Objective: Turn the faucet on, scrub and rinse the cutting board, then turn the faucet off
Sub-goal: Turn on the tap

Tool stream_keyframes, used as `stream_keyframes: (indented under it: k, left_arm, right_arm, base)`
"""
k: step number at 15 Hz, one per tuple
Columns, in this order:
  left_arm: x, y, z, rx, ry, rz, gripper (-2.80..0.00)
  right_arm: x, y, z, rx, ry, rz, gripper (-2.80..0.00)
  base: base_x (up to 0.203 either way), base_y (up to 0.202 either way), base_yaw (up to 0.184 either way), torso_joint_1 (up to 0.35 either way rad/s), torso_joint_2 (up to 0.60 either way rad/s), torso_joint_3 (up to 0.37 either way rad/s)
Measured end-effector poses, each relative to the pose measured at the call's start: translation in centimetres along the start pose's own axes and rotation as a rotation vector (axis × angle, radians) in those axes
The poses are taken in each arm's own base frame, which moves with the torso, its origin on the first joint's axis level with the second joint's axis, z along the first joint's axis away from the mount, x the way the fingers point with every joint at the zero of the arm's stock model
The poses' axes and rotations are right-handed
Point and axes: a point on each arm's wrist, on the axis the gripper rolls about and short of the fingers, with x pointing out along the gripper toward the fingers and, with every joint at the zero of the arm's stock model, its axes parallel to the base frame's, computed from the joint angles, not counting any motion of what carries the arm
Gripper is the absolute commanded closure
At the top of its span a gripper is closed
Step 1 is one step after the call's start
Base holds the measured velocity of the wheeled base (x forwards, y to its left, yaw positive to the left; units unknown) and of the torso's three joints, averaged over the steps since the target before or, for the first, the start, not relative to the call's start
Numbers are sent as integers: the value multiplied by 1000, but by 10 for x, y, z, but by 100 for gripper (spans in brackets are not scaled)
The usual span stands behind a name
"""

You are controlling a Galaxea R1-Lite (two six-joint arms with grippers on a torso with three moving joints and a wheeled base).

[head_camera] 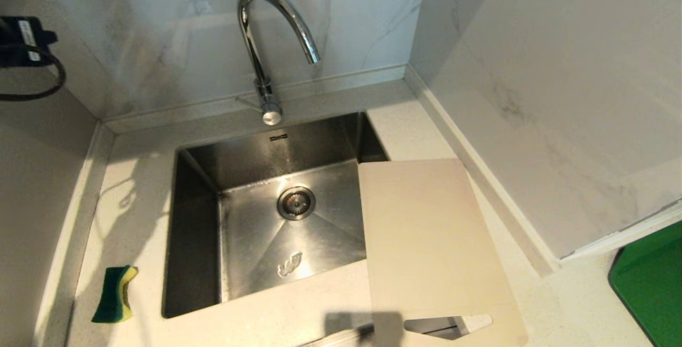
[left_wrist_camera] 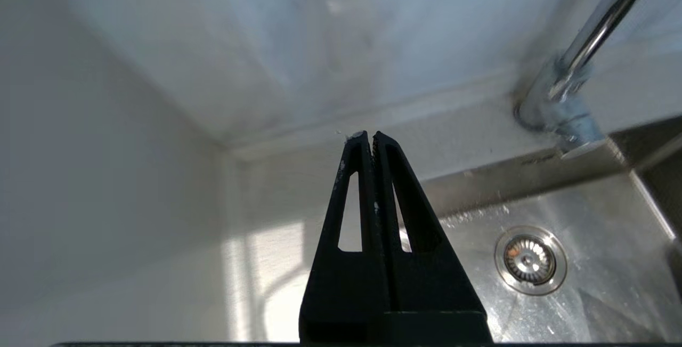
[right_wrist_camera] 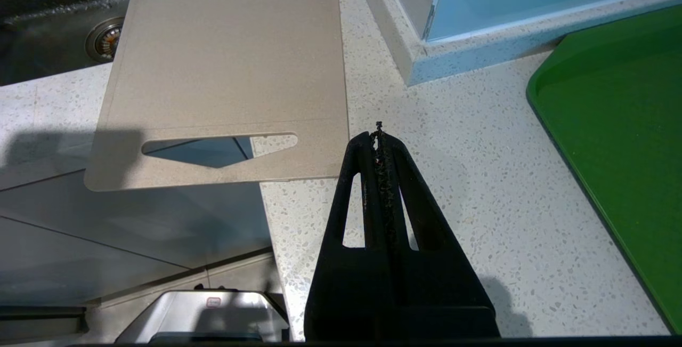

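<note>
- faucet [head_camera: 277, 43] stands at the back edge of the sink [head_camera: 197, 230], chrome gooseneck arching out over the basin, thin side lever sticking out toward the robot's left, no water visible coming from the spout
- cutting board [head_camera: 426, 240] lies flat on the counter [head_camera: 138, 176] right of the sink, one long edge overlapping the basin, slot-handle end poking past the counter's front edge
- left gripper [left_wrist_camera: 370, 135] is up above the sink's left side, fingers clenched together on nothing, faucet base off to one side of it
- right gripper [right_wrist_camera: 379, 136] hangs over the counter just beside the board's handle corner, also pinched tight and empty
- green and yellow sponge [head_camera: 114, 293] sits on the counter left of the sink, green tray [head_camera: 652, 283] on the far right
</note>
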Motion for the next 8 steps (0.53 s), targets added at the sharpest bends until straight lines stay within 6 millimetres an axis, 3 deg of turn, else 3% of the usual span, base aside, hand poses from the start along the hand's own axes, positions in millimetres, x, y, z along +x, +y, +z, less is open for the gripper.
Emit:
stream_keyframes:
  k: [5, 8]
  left_arm:
    - [87, -35, -54, -27, 71, -43, 0]
    - [124, -48, -64, -116, 48, -41, 0]
  right_arm:
    - [0, 0, 0, 0, 0, 0, 0]
    - [0, 0, 0, -1, 0, 0, 0]
  base:
    - [0, 0, 0, 0, 0, 0]
    - [0, 0, 0, 0, 0, 0]
